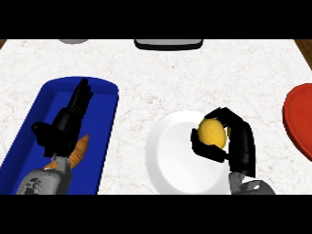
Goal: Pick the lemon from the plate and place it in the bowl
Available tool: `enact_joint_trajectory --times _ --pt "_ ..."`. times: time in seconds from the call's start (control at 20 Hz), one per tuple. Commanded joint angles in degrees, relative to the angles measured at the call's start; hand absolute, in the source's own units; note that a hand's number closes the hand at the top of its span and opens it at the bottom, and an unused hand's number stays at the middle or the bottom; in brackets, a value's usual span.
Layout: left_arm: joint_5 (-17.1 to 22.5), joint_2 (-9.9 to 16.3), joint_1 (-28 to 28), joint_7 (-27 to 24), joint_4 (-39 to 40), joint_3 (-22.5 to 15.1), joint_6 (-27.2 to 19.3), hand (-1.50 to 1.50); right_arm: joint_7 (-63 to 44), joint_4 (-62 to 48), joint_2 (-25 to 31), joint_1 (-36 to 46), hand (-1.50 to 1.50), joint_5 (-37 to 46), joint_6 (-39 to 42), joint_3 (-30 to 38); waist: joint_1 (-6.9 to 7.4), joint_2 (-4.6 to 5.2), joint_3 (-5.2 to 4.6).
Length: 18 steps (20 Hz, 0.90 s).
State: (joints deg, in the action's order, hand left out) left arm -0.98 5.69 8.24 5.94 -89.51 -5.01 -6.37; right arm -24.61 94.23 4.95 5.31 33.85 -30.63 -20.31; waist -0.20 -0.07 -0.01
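A yellow lemon is over the right part of the white plate at the lower middle. My right hand is curled round the lemon, fingers over its top and thumb under its left side. A red bowl shows at the right edge, partly cut off. My left hand rests open with straight fingers over a long blue dish at the left.
An orange object lies in the blue dish, partly hidden by my left forearm. A dark-rimmed white item and a grey thing sit at the counter's far edge. Wood shows at both top corners.
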Motion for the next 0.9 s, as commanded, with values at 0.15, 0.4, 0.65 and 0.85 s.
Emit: enact_joint_trajectory --times 0.15,0.4,0.65,0.85 --pt "0.27 -0.42 -0.57 0.51 -0.72 0.44 -0.11 0.00 -7.92 12.09 3.27 3.34 1.50 15.64 -0.31 1.08 -0.26 -0.26 -0.06" --pt "1.44 0.81 0.90 0.18 1.23 2.01 1.82 0.00 -24.73 22.11 0.93 9.03 1.50 30.12 11.73 0.01 -0.36 -0.29 -0.11" --pt "-1.25 -1.35 -0.41 -0.12 -0.46 -0.07 -0.72 0.00 -35.54 25.10 -0.25 19.63 1.50 34.51 26.26 4.53 0.10 -0.16 -0.06" --pt "0.95 0.43 0.91 -2.49 2.27 2.23 2.53 0.00 -35.52 24.27 3.70 30.33 1.50 26.61 33.82 15.88 0.19 0.03 -0.06"
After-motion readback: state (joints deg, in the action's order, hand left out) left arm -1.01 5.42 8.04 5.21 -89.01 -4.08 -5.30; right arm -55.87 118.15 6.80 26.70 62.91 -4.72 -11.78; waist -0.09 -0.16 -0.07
